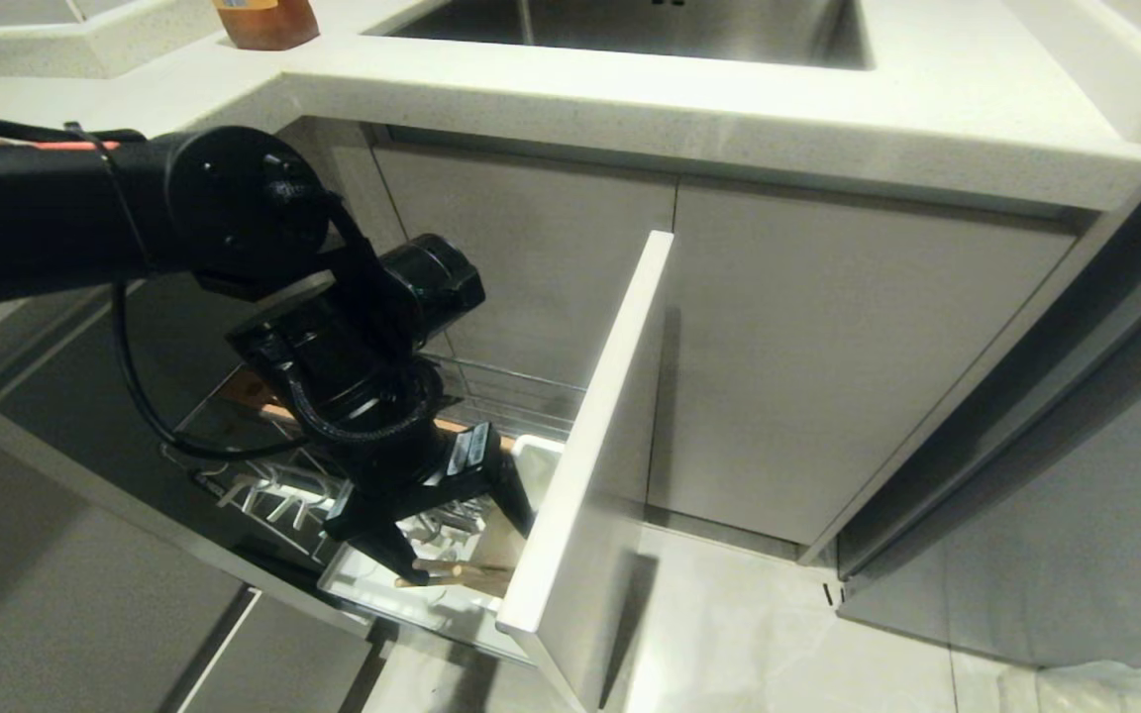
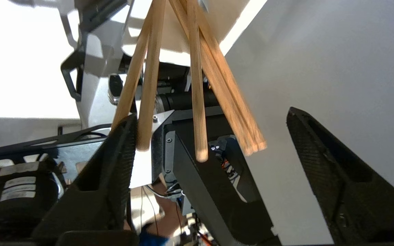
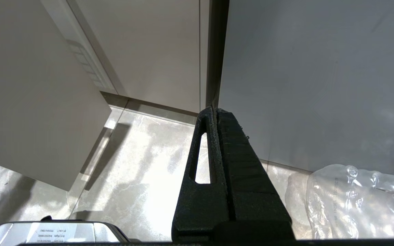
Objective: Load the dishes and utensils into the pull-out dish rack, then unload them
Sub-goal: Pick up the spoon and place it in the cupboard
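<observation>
My dish rack [image 1: 491,406] stands pulled out below the stone table [image 1: 729,109], over pale floor tiles [image 1: 729,614]. My left tool [image 1: 462,540] hangs wide open, holding nothing, chopsticks [image 1: 452,572] just beside its fingers, close to the white front panel [image 1: 600,436]. My right tool [image 3: 217,112] is closed over open floor

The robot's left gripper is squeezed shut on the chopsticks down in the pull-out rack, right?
Not quite. The left gripper is open: the left wrist view shows its fingers spread wide around the chopsticks, not squeezing them. It is down in the pull-out rack.
</observation>
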{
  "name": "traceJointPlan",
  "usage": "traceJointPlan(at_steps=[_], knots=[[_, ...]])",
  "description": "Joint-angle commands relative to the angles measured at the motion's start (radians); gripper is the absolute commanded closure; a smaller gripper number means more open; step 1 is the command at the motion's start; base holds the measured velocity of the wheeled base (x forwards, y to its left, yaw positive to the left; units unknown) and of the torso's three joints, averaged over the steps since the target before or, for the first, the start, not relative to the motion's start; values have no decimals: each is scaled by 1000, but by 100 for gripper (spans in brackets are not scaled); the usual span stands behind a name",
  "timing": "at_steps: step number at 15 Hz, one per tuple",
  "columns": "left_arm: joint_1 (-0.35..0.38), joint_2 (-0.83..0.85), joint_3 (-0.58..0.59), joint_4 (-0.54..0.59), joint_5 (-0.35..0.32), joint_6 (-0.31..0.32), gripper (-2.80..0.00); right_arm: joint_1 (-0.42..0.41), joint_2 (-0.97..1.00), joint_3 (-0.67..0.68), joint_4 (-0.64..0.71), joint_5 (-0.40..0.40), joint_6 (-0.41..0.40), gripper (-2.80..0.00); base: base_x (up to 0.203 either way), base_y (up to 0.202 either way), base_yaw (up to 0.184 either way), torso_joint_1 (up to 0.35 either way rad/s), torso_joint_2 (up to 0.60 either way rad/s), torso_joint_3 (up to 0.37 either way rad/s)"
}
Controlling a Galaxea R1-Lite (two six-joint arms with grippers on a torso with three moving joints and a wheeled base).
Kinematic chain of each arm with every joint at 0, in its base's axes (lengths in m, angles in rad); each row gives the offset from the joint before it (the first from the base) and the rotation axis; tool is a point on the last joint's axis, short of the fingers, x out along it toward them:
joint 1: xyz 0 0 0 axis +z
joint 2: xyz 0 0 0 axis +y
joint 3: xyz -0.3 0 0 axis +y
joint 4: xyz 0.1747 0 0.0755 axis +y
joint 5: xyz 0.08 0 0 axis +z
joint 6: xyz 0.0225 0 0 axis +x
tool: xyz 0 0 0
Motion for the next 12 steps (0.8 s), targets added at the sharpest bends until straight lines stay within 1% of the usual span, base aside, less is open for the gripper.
traceJointPlan(at_steps=[1, 4, 8, 9, 10, 12], knots=[[0, -86, 3, 13, 8, -8, -280, 0, 0, 0, 0, 0, 0, 0, 0, 0, 0, 0, 0, 0], [-1, -171, 1, 38, 20, -23, -280, 0, 0, 0, 1, 0, 0, 0, 0, 0, 0, 0, 0, 0], [-5, -315, 1, 43, 23, -38, -280, 0, 0, 0, 1, 0, 0, 0, 0, 0, 0, 0, 0, 0], [-7, -352, -1, 43, 27, -39, 0, 0, 0, 0, -1, 0, 0, 0, 0, 0, 0, 0, 0, 0], [-12, -392, -2, 42, 44, -39, 0, 0, 0, 0, 0, 0, 0, 0, 0, 0, 0, 0, 0, 0], [-24, -464, -11, 36, 108, -41, 0, 0, 0, 0, 0, 0, 0, 0, 0, 0, 0, 0, 0, 0]])
